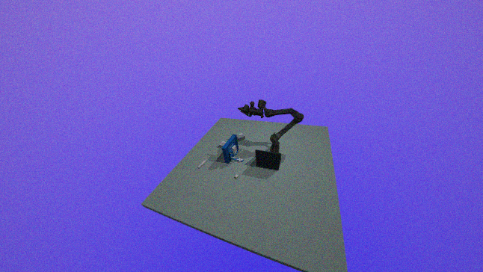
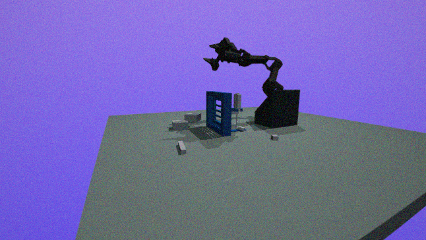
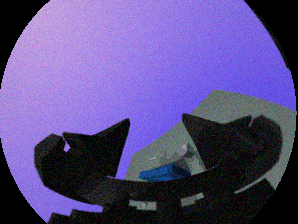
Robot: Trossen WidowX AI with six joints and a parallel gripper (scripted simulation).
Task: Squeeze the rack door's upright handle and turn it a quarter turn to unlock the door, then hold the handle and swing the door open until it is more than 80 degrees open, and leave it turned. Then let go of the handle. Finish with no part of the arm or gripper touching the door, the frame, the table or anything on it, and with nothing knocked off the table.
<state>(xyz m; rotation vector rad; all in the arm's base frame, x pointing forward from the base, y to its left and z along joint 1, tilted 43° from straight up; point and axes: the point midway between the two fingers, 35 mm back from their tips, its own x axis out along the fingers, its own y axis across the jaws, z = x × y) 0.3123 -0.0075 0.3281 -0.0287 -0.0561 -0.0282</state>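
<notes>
The blue rack frame (image 1: 226, 154) (image 2: 227, 115) stands upright on the table, facing the arm's base; its top shows in the wrist view (image 3: 162, 173). Slats show through its opening in the exterior view. A pale upright piece, seemingly the handle (image 1: 234, 149) (image 2: 237, 101), stands on the arm's side of the frame. The door's angle and the handle's turn are too small and dark to tell. My gripper (image 1: 240, 108) (image 2: 207, 53) (image 3: 156, 119) is open and empty, high above the rack and touching nothing.
Two grey blocks (image 2: 180, 124) (image 2: 192, 117) lie beyond the rack. A pale bar (image 1: 202, 163) (image 2: 181, 147) and a small cube (image 1: 236, 176) (image 2: 274, 137) lie on the table (image 1: 280, 202) (image 2: 264, 181). The arm's black base (image 1: 268, 160) (image 2: 280, 107) stands opposite the rack.
</notes>
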